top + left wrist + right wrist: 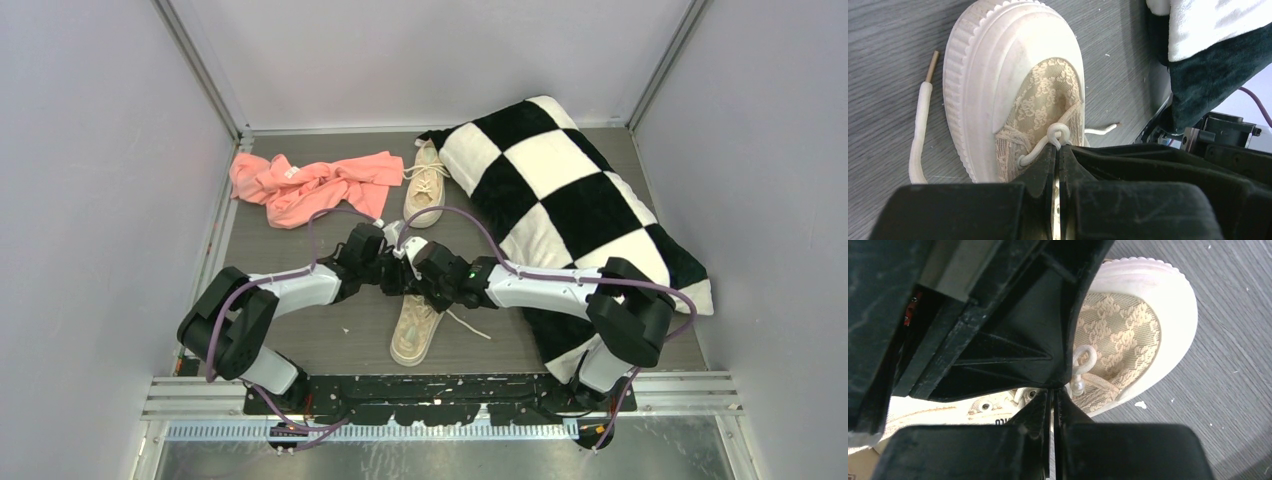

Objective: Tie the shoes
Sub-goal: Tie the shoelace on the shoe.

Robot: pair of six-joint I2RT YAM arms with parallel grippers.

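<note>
Reaching inward from the near edge, both arms meet over the near shoe (pixel 413 330), which lies mid-table on the grey wood-grain table (pixel 320 345) with its heel toward the bases. The left gripper (pixel 1058 150) has its black fingers pressed flat together on a small loop of round cream lace (pixel 1058 134), above the lacy, patterned beige upper. Beyond that curves the ribbed, pale rubber toe cap. The right gripper (pixel 1053 392) is likewise closed, pinching the lace at its tips. A loose lace end (pixel 920 125) with a bare tip trails on the table beside the sole. Farther back, the far shoe (pixel 425 185) lies between a crumpled pink cloth (pixel 315 185) and a plump black-and-white checkered pillow (pixel 570 200).
</note>
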